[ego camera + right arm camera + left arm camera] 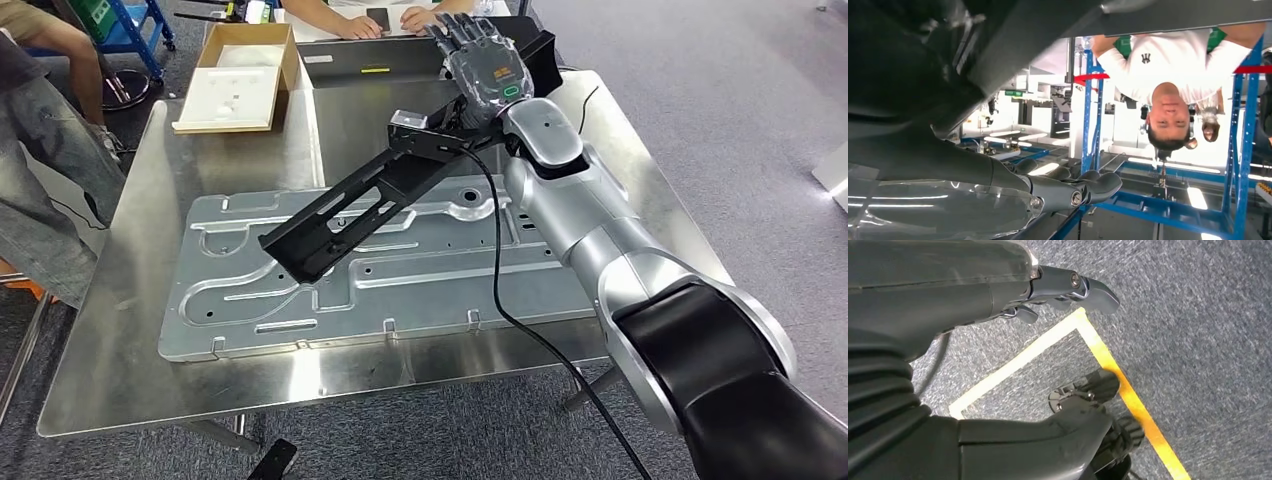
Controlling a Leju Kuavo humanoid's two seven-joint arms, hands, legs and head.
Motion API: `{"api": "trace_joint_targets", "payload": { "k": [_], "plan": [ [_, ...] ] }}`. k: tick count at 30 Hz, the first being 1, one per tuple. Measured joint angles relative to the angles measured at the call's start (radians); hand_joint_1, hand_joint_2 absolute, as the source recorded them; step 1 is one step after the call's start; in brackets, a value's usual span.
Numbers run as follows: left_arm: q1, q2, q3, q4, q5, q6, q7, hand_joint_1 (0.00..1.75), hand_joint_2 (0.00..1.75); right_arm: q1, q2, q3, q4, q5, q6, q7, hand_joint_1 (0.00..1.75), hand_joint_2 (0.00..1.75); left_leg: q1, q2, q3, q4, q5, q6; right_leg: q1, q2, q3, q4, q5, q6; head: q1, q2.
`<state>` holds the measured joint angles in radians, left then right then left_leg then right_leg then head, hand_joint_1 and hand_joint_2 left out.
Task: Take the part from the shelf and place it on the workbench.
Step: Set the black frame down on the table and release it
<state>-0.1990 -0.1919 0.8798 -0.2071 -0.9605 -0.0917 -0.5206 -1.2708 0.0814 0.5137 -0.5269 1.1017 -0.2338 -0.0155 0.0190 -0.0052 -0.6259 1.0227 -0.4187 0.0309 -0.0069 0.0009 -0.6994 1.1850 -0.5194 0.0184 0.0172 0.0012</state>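
- One large risk sits with the long black open-frame metal bracket: it slants from the right robot hand at the far right down toward the near left, its low end over, perhaps touching, the wide stamped grey metal panel on the steel tabletop. Letting go early, I judge, would let it tip or skid.
- Right robot hand: fingers stretched nearly flat over the bracket's far end; whether it truly grips I cannot tell.
- Left robot hand: hangs over grey carpet, loosely curled, holding nothing.
- Bracket: slim, matte, slotted, stiff-looking.
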Motion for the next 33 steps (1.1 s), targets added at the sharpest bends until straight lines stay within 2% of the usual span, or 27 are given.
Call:
{"api": "trace_joint_targets", "payload": {
  "k": [1, 2, 3, 4, 6, 7, 9, 10, 12, 14, 16, 17, 18, 19, 21, 22, 24, 26, 28, 29, 31, 32, 33],
  "plan": [
    [0.000, 0.000, 0.000, 0.000, 0.000, 0.001, 0.000, 0.00, 0.00, 0.001, -0.001, -0.003, 0.002, -0.005, 0.006, -0.001, 0.00, 0.00, 0.000, 0.000, 0.000, 0.000, 0.000, 0.002, -0.001, 0.000, -0.030, 0.063, -0.026, 0.003, 0.000, 0.000],
    [0.000, 0.000, 0.000, 0.000, 0.000, 0.001, 0.001, 0.00, 0.00, 0.003, -0.002, -0.006, 0.004, -0.009, 0.012, -0.002, 0.00, 0.00, 0.000, 0.000, 0.000, 0.000, -0.001, 0.002, -0.003, 0.000, -0.053, 0.108, -0.037, 0.005, 0.000, 0.000],
    [0.000, 0.000, 0.000, 0.000, 0.000, 0.002, 0.002, 0.00, 0.00, 0.005, -0.002, -0.010, 0.007, -0.012, 0.015, -0.002, 0.00, 0.00, 0.000, 0.000, 0.000, 0.001, -0.001, 0.003, -0.005, 0.000, -0.060, 0.119, -0.031, 0.006, 0.000, 0.000],
    [0.001, 0.000, 0.000, 0.000, 0.001, 0.002, 0.002, 0.00, 0.00, 0.005, -0.003, -0.013, 0.010, -0.012, 0.017, 0.000, 0.00, 0.00, 0.000, -0.001, 0.001, 0.001, -0.002, 0.002, -0.006, 0.000, -0.048, 0.092, -0.006, 0.005, 0.000, 0.000],
    [0.001, 0.000, -0.001, 0.000, 0.002, 0.003, 0.003, 0.00, 0.00, 0.002, -0.004, -0.018, 0.012, -0.008, 0.013, 0.008, 0.00, 0.00, 0.000, -0.003, 0.003, 0.002, -0.004, -0.001, -0.006, 0.000, 0.013, -0.035, 0.060, -0.001, 0.000, 0.000],
    [0.000, -0.001, -0.001, 0.000, 0.003, 0.004, 0.003, 0.00, 0.00, -0.001, -0.005, -0.020, 0.012, 0.002, 0.007, 0.017, 0.00, 0.00, -0.002, -0.003, 0.003, 0.003, -0.005, -0.004, -0.004, 0.000, 0.041, -0.094, 0.081, -0.005, 0.000, 0.000],
    [-0.001, -0.001, -0.001, 0.000, 0.003, 0.006, 0.003, 0.00, 0.00, -0.004, -0.008, -0.020, 0.013, 0.044, -0.022, 0.059, 0.00, 0.00, -0.004, -0.003, 0.001, 0.003, -0.005, -0.014, 0.002, 0.001, 0.064, -0.148, 0.089, -0.012, 0.000, 0.000],
    [-0.002, -0.002, -0.002, 0.000, 0.003, 0.007, 0.003, 0.00, 0.00, -0.005, -0.012, -0.017, 0.014, 0.078, -0.045, 0.094, 0.00, 0.00, -0.005, -0.003, 0.001, 0.002, -0.004, -0.019, 0.004, 0.002, 0.065, -0.151, 0.089, -0.015, 0.000, 0.000],
    [-0.002, -0.003, -0.002, 0.000, 0.003, 0.010, 0.003, 0.00, 0.00, -0.005, -0.024, -0.011, 0.018, 0.144, -0.098, 0.172, 0.00, 0.00, -0.003, -0.002, -0.003, 0.008, -0.013, -0.029, 0.000, 0.000, 0.070, -0.159, 0.092, -0.025, 0.000, 0.000],
    [-0.001, -0.004, -0.002, 0.000, 0.004, 0.013, 0.003, 0.00, 0.00, -0.008, -0.034, -0.009, 0.021, 0.176, -0.138, 0.217, 0.00, 0.00, -0.002, 0.000, -0.029, 0.073, -0.054, -0.036, -0.006, -0.003, 0.076, -0.168, 0.097, -0.037, 0.000, 0.000],
    [0.000, -0.004, -0.002, 0.000, 0.008, 0.015, 0.004, 0.00, 0.00, -0.010, -0.040, -0.016, 0.027, 0.164, -0.132, 0.213, 0.00, 0.00, -0.001, 0.001, -0.085, 0.203, -0.114, -0.041, -0.004, -0.002, 0.077, -0.167, 0.096, -0.044, 0.000, 0.000],
    [0.000, -0.004, -0.002, 0.000, 0.009, 0.016, 0.004, 0.00, 0.00, -0.007, -0.040, -0.022, 0.030, 0.151, -0.118, 0.203, 0.00, 0.00, -0.001, 0.001, -0.110, 0.256, -0.130, -0.043, -0.004, -0.001, 0.076, -0.166, 0.095, -0.044, 0.000, 0.000],
    [0.000, -0.004, -0.002, 0.000, 0.010, 0.016, 0.004, 0.00, 0.00, -0.005, -0.040, -0.029, 0.034, 0.139, -0.104, 0.193, 0.00, 0.00, 0.000, 0.001, -0.123, 0.280, -0.129, -0.044, -0.004, 0.000, 0.076, -0.164, 0.094, -0.045, 0.000, 0.000],
    [-0.001, -0.004, -0.002, 0.000, 0.011, 0.016, 0.004, 0.00, 0.00, -0.002, -0.039, -0.035, 0.037, 0.130, -0.093, 0.187, 0.00, 0.00, 0.000, 0.001, -0.118, 0.264, -0.109, -0.044, -0.004, 0.001, 0.077, -0.161, 0.092, -0.044, 0.000, 0.000],
    [-0.001, -0.003, -0.002, 0.000, 0.014, 0.017, 0.004, 0.00, 0.00, -0.001, -0.038, -0.045, 0.041, 0.113, -0.070, 0.181, 0.00, 0.00, 0.000, 0.002, -0.065, 0.144, -0.045, -0.041, -0.004, 0.002, 0.077, -0.153, 0.086, -0.039, 0.000, 0.000],
    [-0.001, -0.003, -0.002, 0.000, 0.016, 0.017, 0.003, 0.00, 0.00, -0.003, -0.037, -0.052, 0.042, 0.102, -0.054, 0.177, 0.00, 0.00, -0.001, 0.003, -0.035, 0.080, -0.022, -0.038, -0.002, 0.002, 0.076, -0.148, 0.082, -0.035, 0.000, 0.000],
    [-0.002, -0.003, -0.002, 0.000, 0.019, 0.017, 0.003, 0.00, 0.00, -0.005, -0.033, -0.066, 0.046, 0.077, -0.020, 0.171, 0.00, 0.00, -0.005, 0.001, -0.006, 0.018, -0.010, -0.031, 0.001, 0.002, 0.071, -0.144, 0.080, -0.026, -0.001, 0.000],
    [-0.001, -0.002, -0.002, 0.000, 0.022, 0.017, 0.002, 0.00, 0.00, -0.009, -0.027, -0.083, 0.054, 0.034, 0.041, 0.157, 0.00, 0.00, -0.007, -0.001, -0.005, 0.014, -0.009, -0.022, 0.002, 0.002, 0.070, -0.146, 0.082, -0.016, 0.000, 0.000],
    [0.000, -0.002, -0.002, 0.000, 0.026, 0.017, 0.000, 0.00, 0.00, -0.018, -0.018, -0.115, 0.069, -0.038, 0.156, 0.145, 0.00, 0.00, -0.003, -0.001, -0.001, 0.005, -0.003, -0.010, -0.001, 0.001, 0.064, -0.128, 0.066, -0.007, 0.000, 0.000],
    [0.000, -0.001, -0.002, 0.000, 0.029, 0.017, -0.001, 0.00, 0.00, -0.025, -0.012, -0.138, 0.081, -0.080, 0.224, 0.145, 0.00, 0.00, -0.001, -0.001, 0.001, 0.001, -0.001, -0.004, -0.002, 0.001, 0.049, -0.093, 0.043, -0.003, 0.000, 0.000],
    [-0.001, 0.000, -0.002, 0.000, 0.031, 0.016, -0.002, 0.00, 0.00, -0.034, 0.000, -0.188, 0.108, -0.142, 0.327, 0.154, 0.00, 0.00, 0.000, 0.000, 0.002, -0.002, 0.000, 0.002, -0.005, 0.001, -0.007, 0.029, -0.017, 0.003, 0.000, 0.000],
    [-0.001, 0.001, -0.002, 0.000, 0.032, 0.015, -0.003, 0.00, 0.00, -0.036, 0.004, -0.208, 0.121, -0.155, 0.352, 0.161, 0.00, 0.00, 0.000, 0.000, 0.002, -0.001, 0.000, 0.003, -0.007, 0.001, -0.036, 0.089, -0.038, 0.006, 0.000, 0.000],
    [0.000, 0.001, -0.002, 0.000, 0.032, 0.015, -0.003, 0.00, 0.00, -0.035, 0.006, -0.221, 0.130, -0.158, 0.359, 0.171, 0.00, 0.00, 0.000, -0.001, 0.002, -0.001, 0.000, 0.004, -0.009, 0.000, -0.054, 0.124, -0.043, 0.008, 0.000, 0.000]
  ]
}}
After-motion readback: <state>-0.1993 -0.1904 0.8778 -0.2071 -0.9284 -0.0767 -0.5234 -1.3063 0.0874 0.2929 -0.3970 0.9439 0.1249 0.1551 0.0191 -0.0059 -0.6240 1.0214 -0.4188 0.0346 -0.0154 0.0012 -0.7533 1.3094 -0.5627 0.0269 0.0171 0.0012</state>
